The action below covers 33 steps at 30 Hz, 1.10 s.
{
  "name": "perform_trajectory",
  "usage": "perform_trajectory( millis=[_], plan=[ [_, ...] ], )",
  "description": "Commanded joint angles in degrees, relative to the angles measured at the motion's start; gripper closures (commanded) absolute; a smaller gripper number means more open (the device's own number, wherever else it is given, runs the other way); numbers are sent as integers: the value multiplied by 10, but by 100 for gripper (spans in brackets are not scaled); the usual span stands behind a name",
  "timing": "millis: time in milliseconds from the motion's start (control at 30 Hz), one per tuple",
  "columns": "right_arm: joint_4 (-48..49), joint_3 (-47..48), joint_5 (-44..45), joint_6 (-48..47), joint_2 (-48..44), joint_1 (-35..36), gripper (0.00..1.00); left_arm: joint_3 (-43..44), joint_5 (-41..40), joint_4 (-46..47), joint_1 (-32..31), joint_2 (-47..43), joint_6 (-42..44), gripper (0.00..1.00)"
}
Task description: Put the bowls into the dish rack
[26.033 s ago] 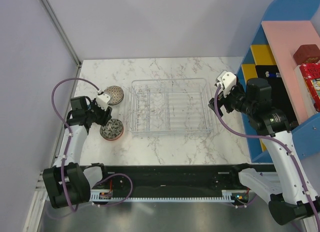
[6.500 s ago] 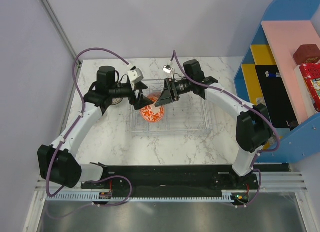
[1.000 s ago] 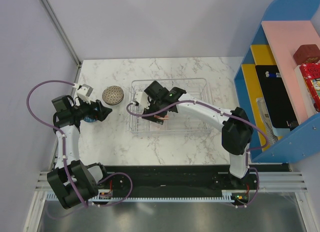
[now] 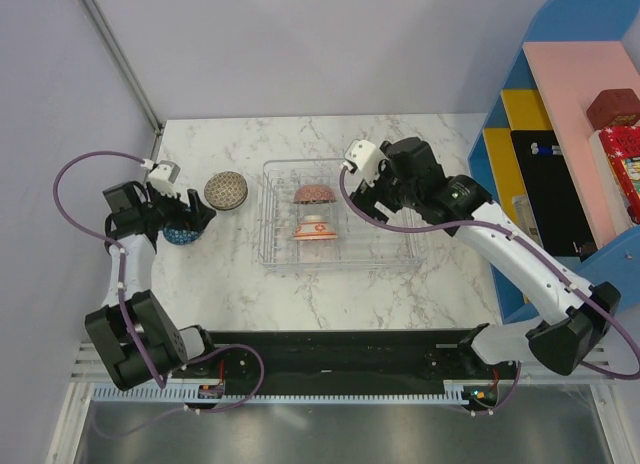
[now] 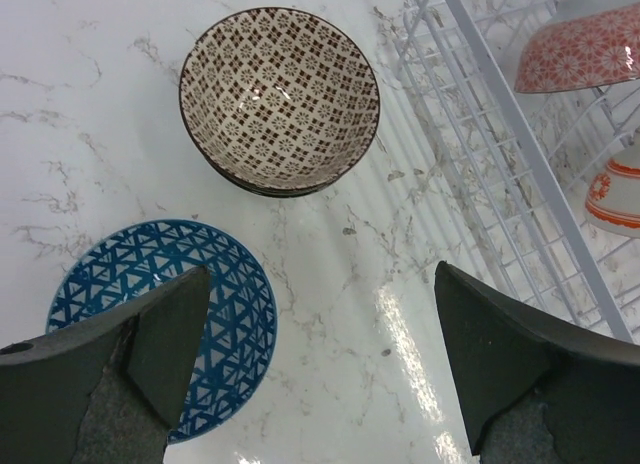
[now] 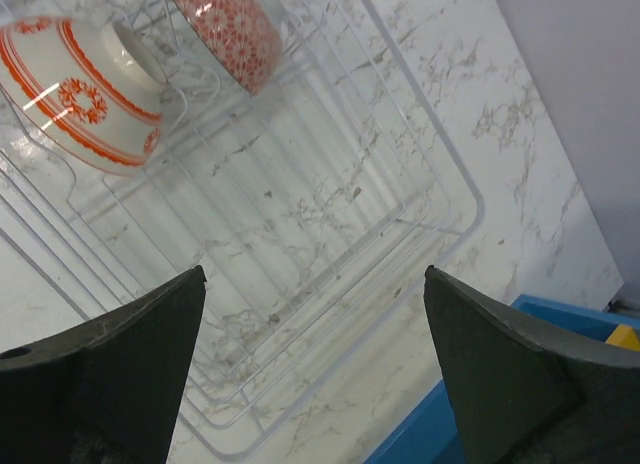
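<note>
The clear dish rack (image 4: 385, 219) holds two bowls in its left part: a red-orange flowered bowl (image 4: 313, 193) tilted on its side and a white bowl with orange bands (image 4: 314, 229). Left of the rack, a beige lattice bowl (image 4: 226, 190) sits on the marble, and a second dark rim shows under it in the left wrist view. A blue bowl (image 4: 181, 235) lies nearer me. My left gripper (image 4: 197, 222) hangs open above the blue bowl's (image 5: 165, 319) right edge, its left finger (image 5: 160, 334) over the rim. My right gripper (image 4: 362, 196) is open above the rack's (image 6: 470, 209) bare middle, holding nothing.
A blue shelf unit (image 4: 580, 134) with yellow, black and pink panels stands at the table's right edge, close to the right arm's elbow. Its blue edge (image 6: 440, 434) shows in the right wrist view. A grey wall borders the table on the left.
My right arm has drawn back from the rack's left part toward the right, uncovering the two bowls that stand there. The left arm has hardly moved.
</note>
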Motion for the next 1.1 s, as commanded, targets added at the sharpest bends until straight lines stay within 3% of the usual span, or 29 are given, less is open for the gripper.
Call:
perform_trajectory(
  millis=[0, 267, 533, 700, 833, 1067],
  plan=[
    [49, -44, -17, 15, -54, -21, 3, 71, -17, 40, 4, 62, -20, 0],
    [88, -113, -60, 27, -98, -72, 3, 188, -44, 55, -13, 215, -43, 5],
    [121, -153, -56, 32, -96, -80, 3, 283, -162, 57, -87, 346, -38, 17],
    [122, -153, -64, 38, -97, -80, 3, 308, -204, 57, -113, 373, -40, 30],
    [126, -160, -68, 39, -98, -80, 3, 312, -208, 57, -117, 376, -43, 46],
    [126, -161, -77, 41, -99, -80, 3, 304, -215, 57, -127, 376, -36, 50]
  ],
)
